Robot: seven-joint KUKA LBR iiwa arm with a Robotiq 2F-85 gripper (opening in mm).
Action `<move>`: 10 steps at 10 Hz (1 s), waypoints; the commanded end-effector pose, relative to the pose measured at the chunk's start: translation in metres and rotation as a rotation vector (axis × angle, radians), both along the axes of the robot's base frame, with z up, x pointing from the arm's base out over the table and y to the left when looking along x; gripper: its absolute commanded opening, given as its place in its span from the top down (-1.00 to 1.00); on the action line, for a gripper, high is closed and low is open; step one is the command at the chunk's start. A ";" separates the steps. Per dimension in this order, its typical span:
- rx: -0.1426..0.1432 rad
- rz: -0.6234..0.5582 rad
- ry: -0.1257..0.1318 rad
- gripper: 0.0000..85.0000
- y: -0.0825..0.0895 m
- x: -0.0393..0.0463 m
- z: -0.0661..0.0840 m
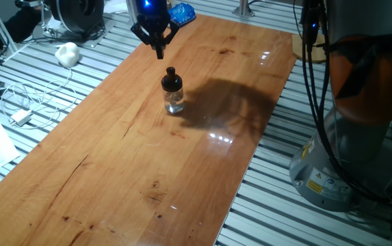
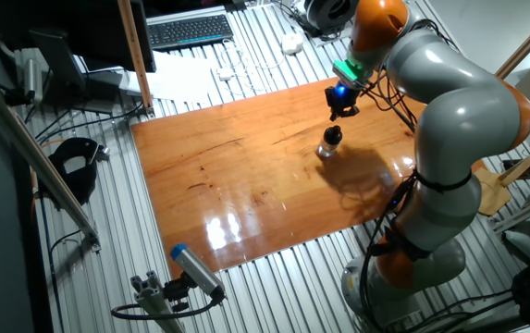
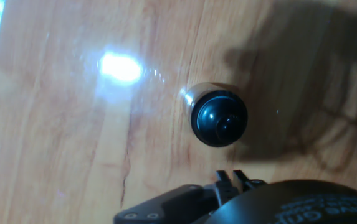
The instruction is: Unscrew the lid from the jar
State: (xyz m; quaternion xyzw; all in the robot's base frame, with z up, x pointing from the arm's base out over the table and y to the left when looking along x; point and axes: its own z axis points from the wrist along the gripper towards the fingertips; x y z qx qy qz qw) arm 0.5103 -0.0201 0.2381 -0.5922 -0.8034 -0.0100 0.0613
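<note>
The small clear glass jar (image 1: 174, 102) stands upright on the wooden table (image 1: 113, 171), with the black lid (image 1: 171, 78) and its narrow knob sitting on top. My gripper (image 1: 159, 52) hangs above the jar, slightly behind and to its left, and touches nothing. Its fingers are pressed together into a point and hold nothing. In the other fixed view the gripper (image 2: 342, 112) is just above the lid (image 2: 333, 135) and jar (image 2: 327, 148). The hand view looks straight down on the lid (image 3: 219, 119), with a sliver of the jar (image 3: 192, 94) beside it and the fingertips (image 3: 231, 178) below.
A white lump (image 1: 67, 53), cables and a white adapter (image 1: 22, 117) lie on the slatted surface left of the table. A blue object (image 1: 181, 12) sits at the table's far end. The robot base (image 1: 349, 137) stands to the right. A keyboard (image 2: 191, 30) lies beyond.
</note>
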 end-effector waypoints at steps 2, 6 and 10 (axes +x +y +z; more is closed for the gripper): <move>-0.064 -0.062 -0.033 0.20 0.000 -0.0001 0.000; -0.049 -0.066 -0.030 0.20 0.000 -0.0001 0.000; -0.044 -0.061 -0.041 0.20 0.000 -0.0001 0.000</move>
